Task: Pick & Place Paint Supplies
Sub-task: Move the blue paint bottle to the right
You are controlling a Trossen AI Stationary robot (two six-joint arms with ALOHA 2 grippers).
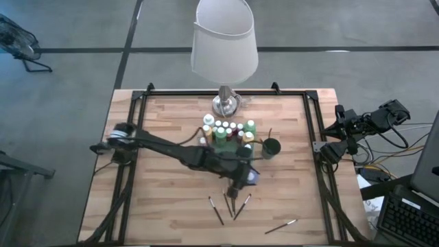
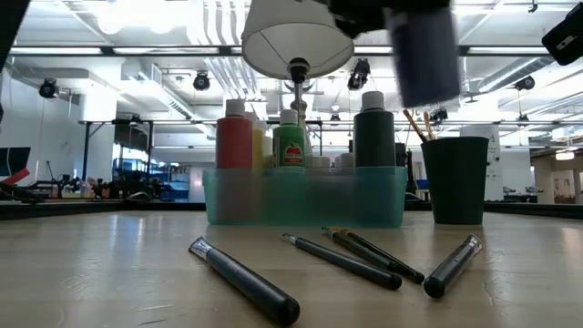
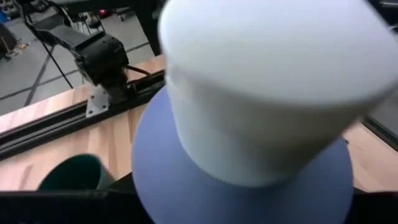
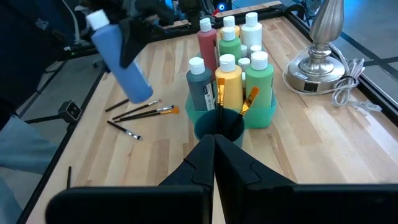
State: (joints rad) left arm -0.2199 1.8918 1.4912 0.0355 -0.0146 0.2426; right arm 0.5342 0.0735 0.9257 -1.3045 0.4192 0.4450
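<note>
A blue paint bottle [image 4: 122, 65] with a white cap [image 3: 267, 81] hangs in the air over the loose paintbrushes [image 1: 226, 207], with my left gripper [image 4: 134, 32] shut on it. Several more white-capped bottles [image 4: 230, 68] stand in a teal bin [image 2: 305, 196] at the table's middle. Beside the bin stands a dark cup [image 4: 217, 127] with brushes upright in it. My right gripper [image 4: 213, 146] is shut with nothing in it, drawn back at the table's right edge. My left gripper pinches the blue bottle's body [image 4: 127, 45] in its upper part, below the cap, between its two fingers. The fingers come nearly level from the table's left side. The bottle is clear of the table and tilted, its cap leaning back toward the wrist.
A lamp with a white shade [image 1: 225, 41] and a silver base [image 4: 314, 71] stands behind the bin at the far edge, its cord [image 4: 348, 93] beside it. One brush [image 1: 281, 225] lies apart near the front right. Black rails [image 1: 312, 130] frame the wooden tabletop.
</note>
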